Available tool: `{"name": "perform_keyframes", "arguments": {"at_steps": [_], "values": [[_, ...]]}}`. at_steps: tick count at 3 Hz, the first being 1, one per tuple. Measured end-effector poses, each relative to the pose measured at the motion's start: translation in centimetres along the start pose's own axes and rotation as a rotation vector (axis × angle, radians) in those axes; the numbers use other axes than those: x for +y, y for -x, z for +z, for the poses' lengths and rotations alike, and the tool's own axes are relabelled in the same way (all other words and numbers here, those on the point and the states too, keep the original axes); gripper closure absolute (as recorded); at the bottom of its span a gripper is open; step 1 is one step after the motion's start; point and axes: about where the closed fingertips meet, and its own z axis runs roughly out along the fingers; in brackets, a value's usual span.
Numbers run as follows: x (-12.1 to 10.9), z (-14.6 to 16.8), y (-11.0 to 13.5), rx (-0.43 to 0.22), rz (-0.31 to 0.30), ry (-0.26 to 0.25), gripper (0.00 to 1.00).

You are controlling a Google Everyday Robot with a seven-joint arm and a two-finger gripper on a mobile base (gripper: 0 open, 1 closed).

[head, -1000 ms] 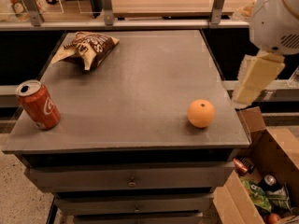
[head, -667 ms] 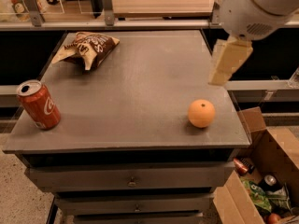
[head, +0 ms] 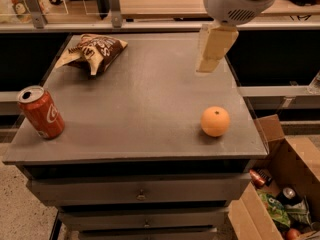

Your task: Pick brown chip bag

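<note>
End effector (head: 214,51) hangs over the counter (head: 150,99) at its far right; open or closed cannot be told. Near left stands a red soda can (head: 41,112). Near right lies an orange (head: 215,121). Brown chip bag (head: 94,52) lies at the far left corner, well apart from the end effector.

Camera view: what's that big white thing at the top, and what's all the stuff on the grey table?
That white thing is a robot's arm. The cream part under it is its end effector, the piece it grabs with. It hangs above the far right side of the grey table, holding nothing. One camera looks down on it all from the front. On the table are a brown chip bag at the far left, a red soda can at the near left and an orange at the near right. The robot is meant to pick up the brown chip bag.
</note>
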Motion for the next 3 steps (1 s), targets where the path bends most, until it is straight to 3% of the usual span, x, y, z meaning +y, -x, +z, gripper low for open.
{"name": "perform_keyframes", "arguments": {"at_steps": [1, 2, 3], "values": [[0.0, 0.0, 0.0, 0.0, 0.0, 0.0, 0.0], [-0.6, -0.6, 2.0, -0.032, -0.037, -0.037, 0.0], [-1.7, -0.5, 6.5, -0.095, -0.124, -0.098, 0.0]]}}
